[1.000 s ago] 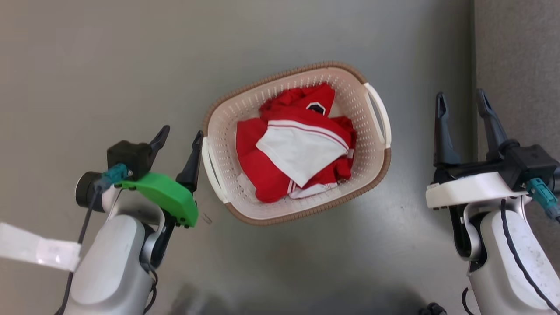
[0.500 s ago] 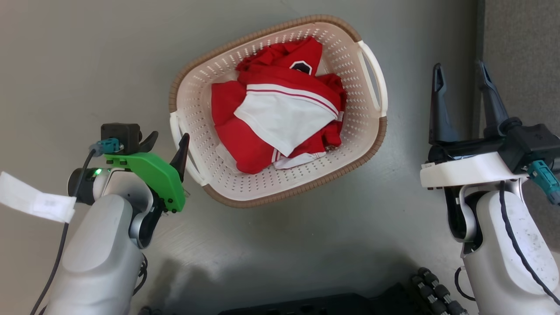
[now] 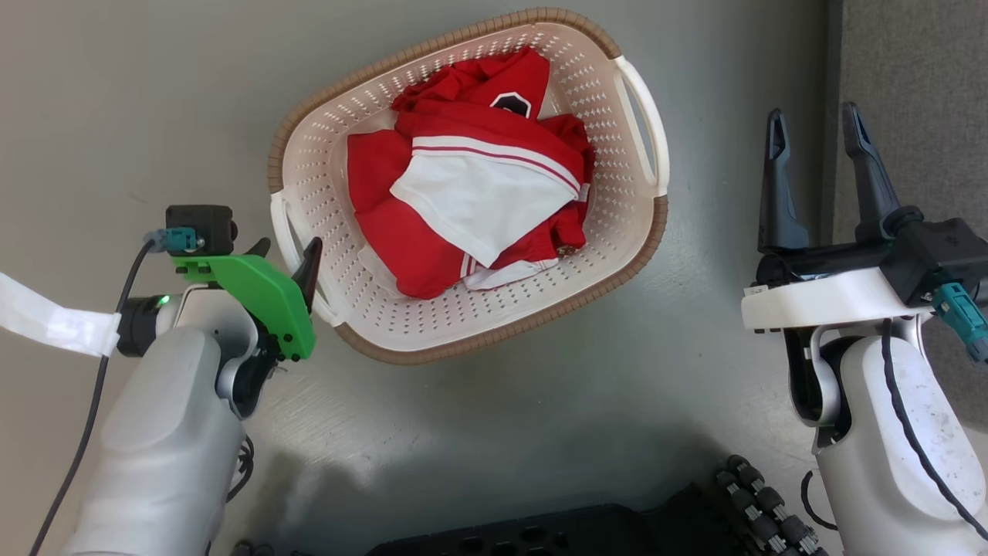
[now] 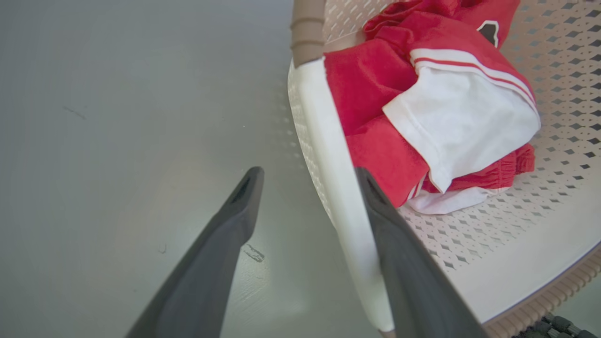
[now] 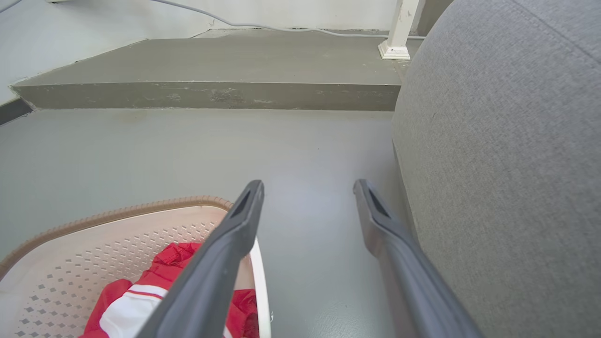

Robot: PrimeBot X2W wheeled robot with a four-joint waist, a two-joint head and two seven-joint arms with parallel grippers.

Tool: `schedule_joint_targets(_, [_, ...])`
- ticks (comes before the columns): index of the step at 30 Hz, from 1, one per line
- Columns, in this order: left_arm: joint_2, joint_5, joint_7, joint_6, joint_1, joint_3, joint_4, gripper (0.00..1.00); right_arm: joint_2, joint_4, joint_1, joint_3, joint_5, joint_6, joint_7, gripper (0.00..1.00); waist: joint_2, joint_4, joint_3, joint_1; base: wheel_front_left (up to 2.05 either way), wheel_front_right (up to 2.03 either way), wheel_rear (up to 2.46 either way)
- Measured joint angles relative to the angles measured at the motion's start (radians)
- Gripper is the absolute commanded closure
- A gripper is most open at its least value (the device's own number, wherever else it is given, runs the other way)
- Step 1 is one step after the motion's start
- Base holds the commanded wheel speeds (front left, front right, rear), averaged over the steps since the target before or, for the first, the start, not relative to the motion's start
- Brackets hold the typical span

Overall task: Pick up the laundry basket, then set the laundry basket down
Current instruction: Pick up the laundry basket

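Noted laundry basket sitting on floor, clothing inside. Logged left hand open astride its white handle, not clamped, presumably lined up to lift; right hand wide, empty, apart from basket

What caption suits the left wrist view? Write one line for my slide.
Open left claw straddling the white handle of the laundry basket, red-and-white clothes inside, grey floor beneath.

Grey floor, grey upholstered furniture, concrete step, white post
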Motion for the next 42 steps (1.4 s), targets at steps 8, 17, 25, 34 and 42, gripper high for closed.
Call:
schedule_joint_targets(8, [0.007, -0.002, 0.009, -0.007, -0.061, 0.0, 0.064, 1.0, 0.001, -0.008, 0.002, -0.008, 0.0, -0.001, 0.0, 0.0, 0.0, -0.005, 0.01, 0.0, 0.0, 0.0, 0.0])
schedule_joint_targets(17, [-0.001, -0.042, 0.007, -0.008, -0.09, 0.007, 0.12, 1.0, 0.003, -0.008, 0.002, -0.011, -0.002, -0.001, 0.0, 0.0, 0.0, 0.0, 0.011, 0.0, 0.0, 0.0, 0.0])
schedule_joint_targets(25, [-0.019, -0.044, -0.001, -0.008, -0.129, -0.018, 0.137, 1.0, 0.004, -0.007, 0.001, -0.01, -0.003, -0.001, 0.0, 0.0, 0.0, 0.003, 0.009, 0.0, 0.0, 0.0, 0.0])
schedule_joint_targets(34, [-0.021, -0.06, -0.014, -0.007, -0.164, -0.023, 0.182, 1.0, 0.005, -0.006, 0.001, -0.01, -0.003, -0.001, 0.0, 0.0, 0.0, 0.005, 0.003, 0.0, 0.0, 0.0, 0.0])
schedule_joint_targets(42, [-0.019, -0.078, -0.024, -0.007, -0.172, -0.034, 0.201, 1.0, 0.005, -0.005, 0.001, -0.01, -0.003, -0.001, 0.0, 0.0, 0.0, 0.008, -0.001, 0.0, 0.0, 0.0, 0.0])
